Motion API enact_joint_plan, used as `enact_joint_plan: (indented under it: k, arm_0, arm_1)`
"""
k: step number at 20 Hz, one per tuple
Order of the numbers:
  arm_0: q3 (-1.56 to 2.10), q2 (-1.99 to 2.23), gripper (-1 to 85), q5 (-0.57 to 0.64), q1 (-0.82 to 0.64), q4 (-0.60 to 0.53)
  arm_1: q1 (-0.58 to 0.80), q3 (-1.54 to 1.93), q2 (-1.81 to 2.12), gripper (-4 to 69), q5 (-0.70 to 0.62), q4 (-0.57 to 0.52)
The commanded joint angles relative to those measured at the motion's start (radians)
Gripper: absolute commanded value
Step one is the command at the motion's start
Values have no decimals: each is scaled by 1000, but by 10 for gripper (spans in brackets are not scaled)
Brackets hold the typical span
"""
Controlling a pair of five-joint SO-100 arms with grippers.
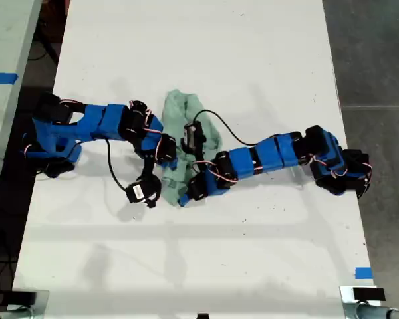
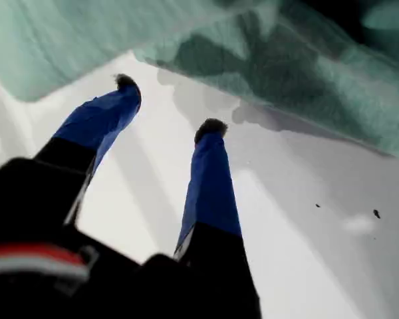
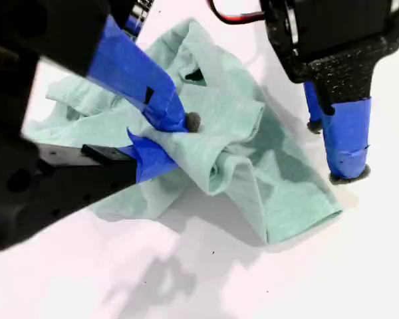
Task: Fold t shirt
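Second gripper (image 3: 166, 136): jaws nearly closed, pinching the t shirt's fold.
T shirt (image 1: 186, 143): bunched mid-table (image 1: 253, 53), between both arms.
First gripper (image 2: 166, 106): jaws apart, empty, tips at the t shirt's edge.

Bright, even overhead light in the exterior view; white table (image 1: 206, 60) near blown out, soft faint shadows under the arms. First wrist view dimmer and blurred, cloth (image 2: 306, 73) out of focus, cool grey cast. Second wrist view sharp but overexposed, soft shadow below the cloth (image 3: 206, 133).
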Motion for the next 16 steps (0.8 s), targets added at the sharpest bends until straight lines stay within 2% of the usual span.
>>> enact_joint_plan:
  k: [1,10,13,14,15,16]
  arm_0:
    - [-20,-2,0,-23,18,-20]
    - [-23,-17,0,-40,48,-34]
    - [-23,-29,0,-48,64,-44]
    - [-23,-31,0,-49,69,-51]
    - [-23,-32,0,-49,74,-52]
    - [-23,-32,0,-51,75,-49]
  arm_1:
    - [-2,-80,37,218,-35,-37]
    - [97,-80,-72,248,-84,-166]
    - [133,-80,-100,237,-25,-166]
    - [150,-81,-130,219,25,-147]
    - [161,-84,-163,67,71,-120]
    - [163,-83,-181,6,97,-103]
